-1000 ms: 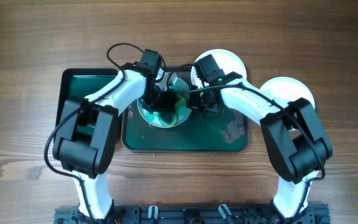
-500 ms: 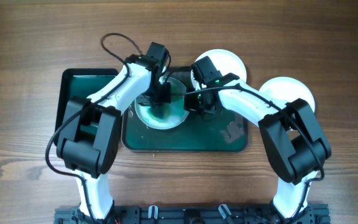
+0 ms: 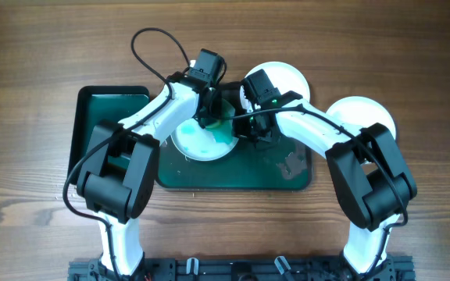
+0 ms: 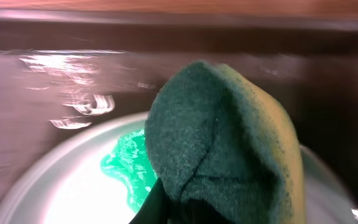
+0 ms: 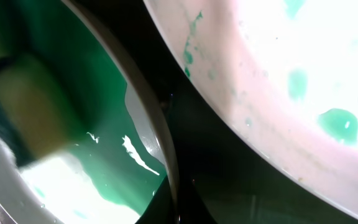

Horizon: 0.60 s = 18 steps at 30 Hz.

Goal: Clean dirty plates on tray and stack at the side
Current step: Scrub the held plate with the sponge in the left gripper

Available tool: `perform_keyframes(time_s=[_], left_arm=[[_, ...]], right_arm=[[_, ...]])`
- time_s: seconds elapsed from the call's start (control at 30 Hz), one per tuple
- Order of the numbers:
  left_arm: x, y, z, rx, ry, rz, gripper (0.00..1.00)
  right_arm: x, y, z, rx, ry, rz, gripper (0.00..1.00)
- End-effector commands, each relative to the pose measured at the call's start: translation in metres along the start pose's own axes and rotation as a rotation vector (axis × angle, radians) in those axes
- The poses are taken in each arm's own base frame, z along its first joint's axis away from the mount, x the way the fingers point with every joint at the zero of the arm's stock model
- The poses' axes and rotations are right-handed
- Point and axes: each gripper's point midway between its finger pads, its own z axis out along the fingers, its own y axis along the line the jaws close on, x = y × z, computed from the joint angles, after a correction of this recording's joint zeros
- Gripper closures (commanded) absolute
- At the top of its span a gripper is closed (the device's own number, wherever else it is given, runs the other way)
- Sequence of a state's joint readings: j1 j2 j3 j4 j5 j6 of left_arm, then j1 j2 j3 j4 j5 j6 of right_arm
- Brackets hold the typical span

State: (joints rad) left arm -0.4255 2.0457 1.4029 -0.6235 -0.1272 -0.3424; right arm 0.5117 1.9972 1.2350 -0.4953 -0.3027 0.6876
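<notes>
A white plate smeared with green lies on the dark green tray. My left gripper is shut on a green and yellow sponge and presses it on the plate's far rim, beside the green smear. My right gripper is shut on the plate's right rim, the rim running between its fingers. A second white plate with green spots lies just right of it; in the overhead view it is at the tray's far edge.
Another white plate sits on the wooden table right of the tray. A grey smudge marks the tray's right part. The tray's left half holds the smeared plate. A black cable loops above the left arm.
My left gripper has swept the sponge from the plate's middle up, to its far rim. The right gripper has kept its hold on the rim.
</notes>
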Motion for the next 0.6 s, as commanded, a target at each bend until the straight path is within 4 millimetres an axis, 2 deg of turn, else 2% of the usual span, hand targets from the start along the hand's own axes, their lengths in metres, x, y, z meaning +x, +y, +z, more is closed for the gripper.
perform_keyframes(time_s=[0.0,0.07,0.13,0.23,0.27,0.3,0.33,0.4,0.43,0.5,0.57], left_arm=[[-0.011,0.069,-0.009,-0.361,-0.1,-0.128,0.96],[0.005,0.074,-0.011,-0.387,-0.038,-0.143,0.96],[0.036,0.063,-0.009,-0.31,0.113,-0.145,0.96],[0.073,0.041,-0.012,-0.175,0.301,-0.158,0.96],[0.088,0.028,-0.016,-0.095,0.389,-0.15,0.96],[0.096,0.017,-0.021,-0.025,0.444,-0.117,0.96],[0.101,0.003,-0.034,0.07,0.502,-0.068,0.96],[0.088,-0.006,-0.052,0.119,0.484,-0.035,0.96],[0.064,-0.012,-0.076,0.155,0.406,-0.028,0.96],[0.027,-0.014,-0.109,0.197,0.271,-0.038,0.96],[-0.011,0.012,-0.14,0.155,0.113,-0.083,0.96]], right_arm=[[0.013,-0.009,0.01,0.037,0.039,-0.003,0.95],[0.012,-0.01,0.01,0.04,0.037,-0.003,0.96],[0.012,-0.012,0.01,0.049,0.036,-0.002,0.96],[0.013,-0.012,0.01,0.051,0.038,-0.001,0.96],[0.013,-0.012,0.01,0.051,0.039,-0.001,0.96],[0.014,-0.013,0.01,0.053,0.041,0.0,0.96],[0.014,-0.013,0.01,0.055,0.043,0.0,0.96],[0.015,-0.013,0.01,0.055,0.045,-0.014,0.96],[0.015,-0.013,0.01,0.056,0.047,-0.021,0.96],[0.015,-0.013,0.01,0.056,0.047,-0.025,0.96],[0.014,-0.011,0.006,0.05,0.041,-0.043,0.96]])
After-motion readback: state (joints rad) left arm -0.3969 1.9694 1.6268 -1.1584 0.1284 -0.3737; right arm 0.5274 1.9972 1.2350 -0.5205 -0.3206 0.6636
